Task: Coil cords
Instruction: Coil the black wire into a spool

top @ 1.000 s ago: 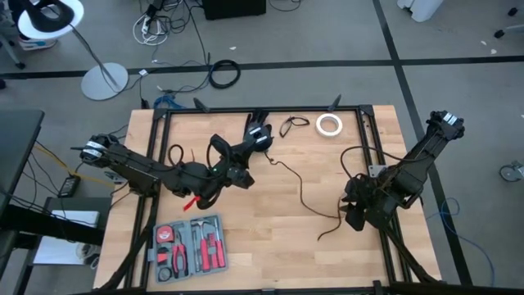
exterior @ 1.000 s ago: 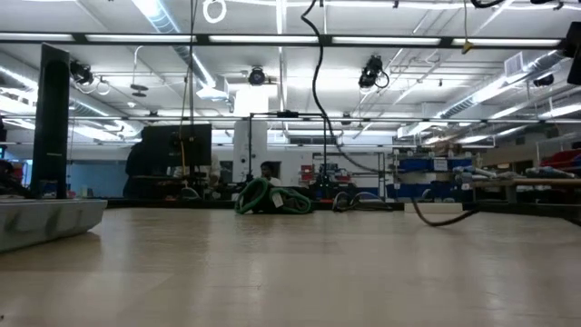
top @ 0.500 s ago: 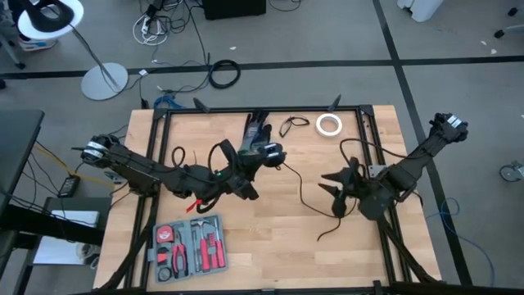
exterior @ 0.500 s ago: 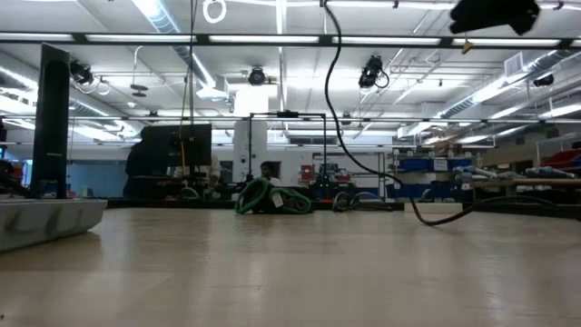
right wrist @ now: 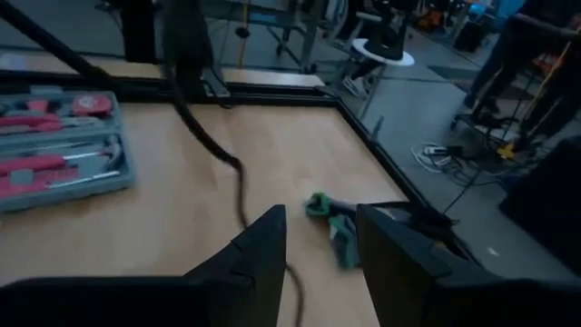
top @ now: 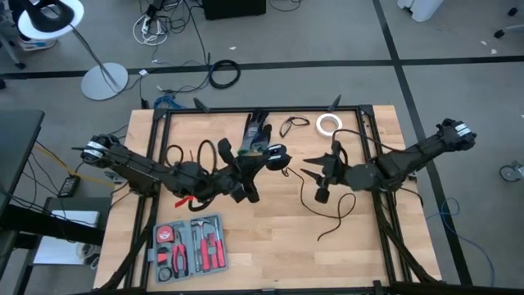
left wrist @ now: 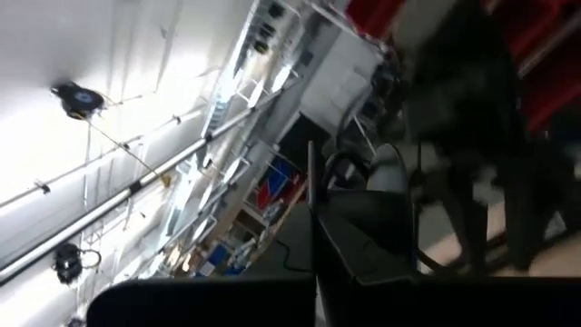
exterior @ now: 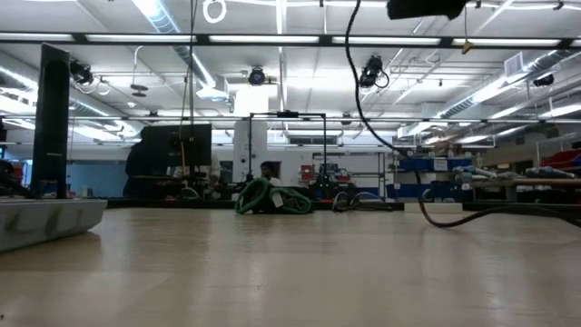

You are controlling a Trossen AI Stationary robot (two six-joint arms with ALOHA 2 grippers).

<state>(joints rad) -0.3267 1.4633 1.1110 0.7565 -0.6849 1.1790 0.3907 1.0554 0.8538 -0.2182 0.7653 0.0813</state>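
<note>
High view has both arms meeting over mid-table. The left gripper (top: 260, 156) is clenched tight, apparently on the upper end of the cord (top: 307, 197), a thin black line that trails from about its 3 o'clock side, sags down across the wooden table (top: 270, 246) and ends in a loose tail near 5 o'clock of the table's centre. The right gripper (top: 315, 168) sits just beside that strand, fingers spread, gripping nothing that I can see. So the right gripper is the nearer one to the free length, and the cord's long axis runs roughly 11 to 5 o'clock beneath it. The right wrist view agrees: the cord (right wrist: 222, 173) snakes ahead between the parted fingers (right wrist: 259, 245), with the tool case (right wrist: 54, 154) off to one side. A pair of black safety glasses lies near the table's 12 o'clock edge, beside the white tape roll (top: 329, 124), well apart from both grippers.
</note>
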